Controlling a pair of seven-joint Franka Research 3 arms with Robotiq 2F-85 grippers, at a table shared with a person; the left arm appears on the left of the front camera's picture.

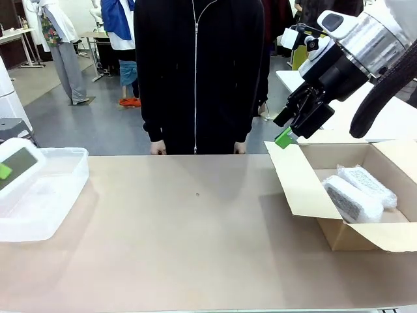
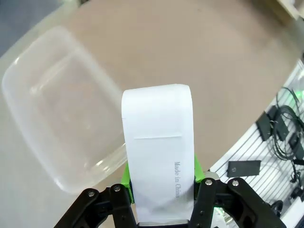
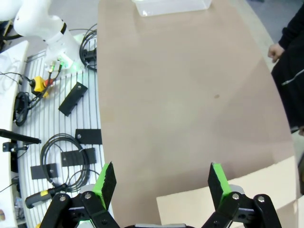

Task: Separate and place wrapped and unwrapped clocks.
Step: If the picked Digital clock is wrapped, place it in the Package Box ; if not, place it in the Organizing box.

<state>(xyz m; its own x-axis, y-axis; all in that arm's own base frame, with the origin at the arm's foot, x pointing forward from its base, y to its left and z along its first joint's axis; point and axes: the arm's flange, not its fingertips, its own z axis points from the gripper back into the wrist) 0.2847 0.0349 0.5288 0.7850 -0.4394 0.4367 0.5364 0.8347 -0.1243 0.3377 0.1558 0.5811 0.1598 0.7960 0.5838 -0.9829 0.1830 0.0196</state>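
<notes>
The bare white clock with its dark face hangs over the left end of the clear plastic bin, with a green pad against its face. In the left wrist view my left gripper is shut on the clock's white back, and the bin lies to the left of it. Two bubble-wrapped bundles lie side by side in the cardboard box. My right gripper hovers open above the box's far left flap and holds nothing. Its fingers stand wide apart.
A person in black stands at the far edge of the table, hands at the table's rim. The box's open flaps stick up and outward. Bare brown tabletop lies between bin and box. Cables and tools lie beside the table.
</notes>
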